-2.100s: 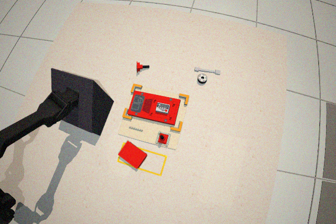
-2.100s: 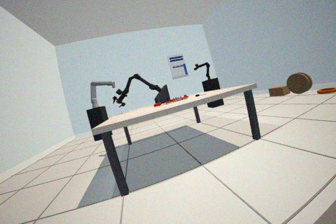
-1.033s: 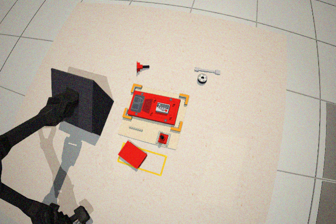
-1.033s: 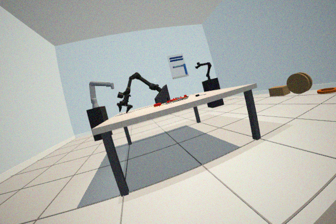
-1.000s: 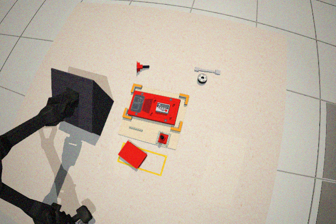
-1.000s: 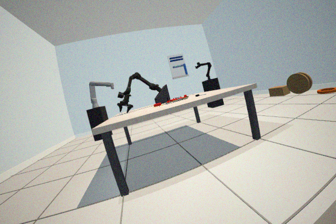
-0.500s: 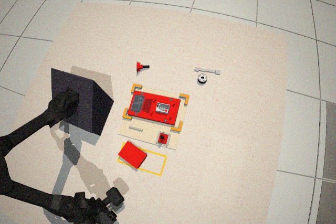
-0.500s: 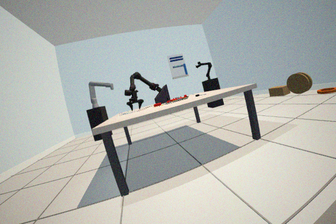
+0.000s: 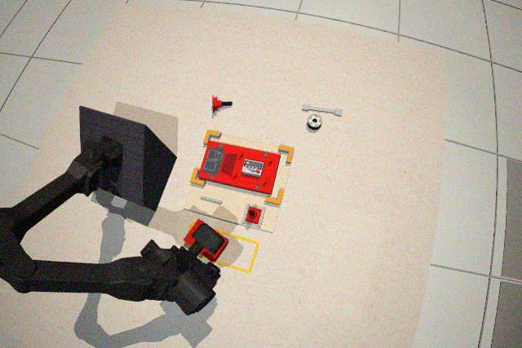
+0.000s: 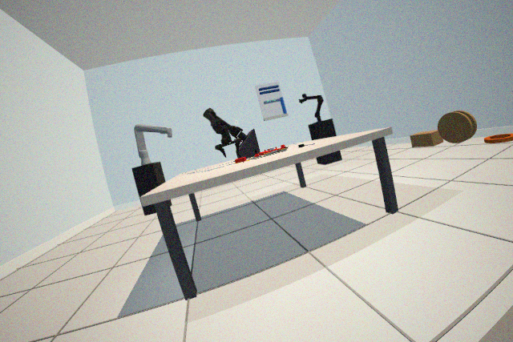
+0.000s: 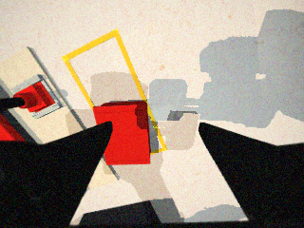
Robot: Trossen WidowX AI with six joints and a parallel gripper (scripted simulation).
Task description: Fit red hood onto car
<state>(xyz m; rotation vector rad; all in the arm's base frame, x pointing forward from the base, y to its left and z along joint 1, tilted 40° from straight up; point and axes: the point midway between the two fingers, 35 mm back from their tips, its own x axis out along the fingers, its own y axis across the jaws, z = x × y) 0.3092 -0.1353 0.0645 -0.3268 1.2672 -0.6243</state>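
Note:
The red hood (image 9: pixel 189 235) (image 10: pixel 240 159) (image 11: pixel 127 135) lies flat-roof up on the table, over one end of a yellow outline (image 9: pixel 254 257) (image 11: pixel 91 45) and turned relative to it. The red chassis (image 9: pixel 225 178) sits in the jig between orange corner brackets (image 9: pixel 290 155), with the engine block (image 9: pixel 252 168) on its deck and short pegs around the block. My gripper (image 11: pixel 156 125) is open and empty above the table. In the wrist view the hood is between and beyond the fingers, towards the left finger. In the top view the arm's end covers part of the hood.
A dark wedge-shaped block (image 9: pixel 161 175) stands left of the jig. A red part with a black knob (image 9: pixel 253 214) sits between the chassis and the outline, near a thin rod (image 9: pixel 210 200). Beyond the jig lie a red-and-black part (image 9: pixel 215 103), a grey bar (image 9: pixel 322 110) and a wheel (image 9: pixel 314 127).

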